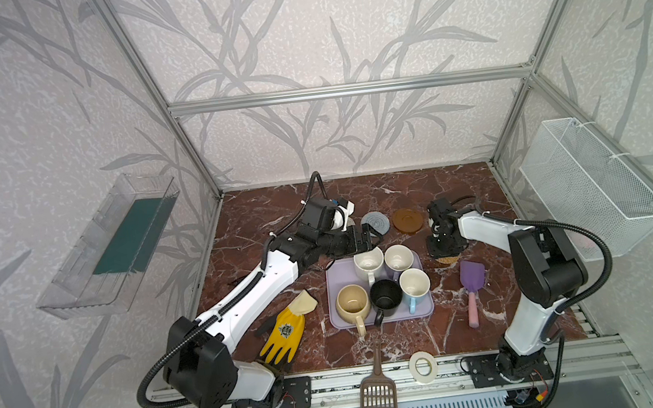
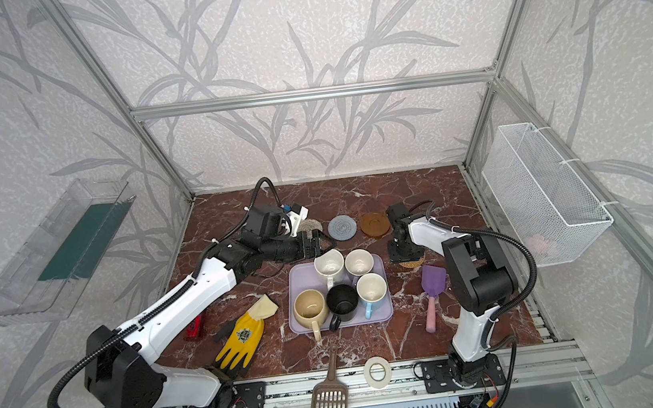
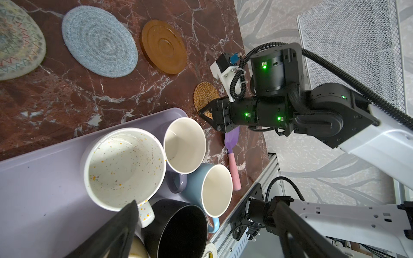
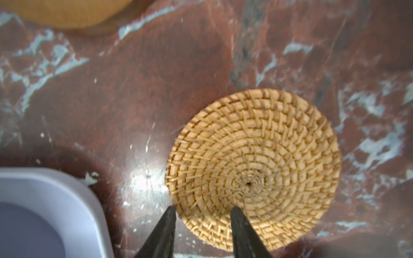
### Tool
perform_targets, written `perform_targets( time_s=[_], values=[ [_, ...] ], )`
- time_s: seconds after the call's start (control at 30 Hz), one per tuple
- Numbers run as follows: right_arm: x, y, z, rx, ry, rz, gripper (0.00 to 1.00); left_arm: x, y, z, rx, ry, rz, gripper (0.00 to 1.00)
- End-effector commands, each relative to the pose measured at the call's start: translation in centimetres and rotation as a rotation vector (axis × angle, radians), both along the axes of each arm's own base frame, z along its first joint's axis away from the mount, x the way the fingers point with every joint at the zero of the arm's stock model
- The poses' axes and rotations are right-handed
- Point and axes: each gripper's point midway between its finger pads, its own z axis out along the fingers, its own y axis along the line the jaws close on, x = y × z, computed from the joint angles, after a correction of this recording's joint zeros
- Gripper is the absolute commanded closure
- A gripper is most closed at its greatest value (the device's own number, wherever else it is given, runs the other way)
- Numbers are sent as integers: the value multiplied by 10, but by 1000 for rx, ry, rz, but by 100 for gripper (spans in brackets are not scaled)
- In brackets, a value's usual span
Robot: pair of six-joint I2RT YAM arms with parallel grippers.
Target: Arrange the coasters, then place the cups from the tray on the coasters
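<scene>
- I counted five cups, all upright on the tray: speckled off-white cup and lavender cup on the far side; beige-yellow cup, black cup and light blue cup on the near side
- I could make out four coasters, all flat on the desk; the cream woven coaster, grey-blue coaster and amber coaster lay in a row beyond the tray; the tan rattan coaster lay apart, just beside the tray's far right corner
- My left arm stretched out low from its base; the wrist was level, pointing toward the middle
- My right arm had its elbow raised, with the wrist bent so that it aimed straight down at the desk
- My left end effector was spread wide and held nothing; it hung by the tray's far left corner, close to the speckled cup
- My right end effector was narrowed but not closed; one fingertip sat just off the rattan coaster's rim, the other was over its weave; the rim lay in the gap, not gripped
</scene>
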Motion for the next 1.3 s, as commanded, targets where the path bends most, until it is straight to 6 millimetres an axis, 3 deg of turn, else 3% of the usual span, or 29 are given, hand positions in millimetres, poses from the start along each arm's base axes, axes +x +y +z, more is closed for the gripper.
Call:
perform_targets(
  time_s=[0.0,0.63,0.9,1.27],
  values=[
    [-5,-8,-21,-21,93,3,60,9,-6,16,-22,-45,2,3],
    [54,-26,-25,11,117,-44,60,23,-12,6,9,-42,4,3],
    [70,-28,-36,6,143,-30,61,27,-10,1,28,-43,6,3],
    [94,-27,-34,-10,129,-20,62,29,-11,-5,32,-36,9,3]
  ],
)
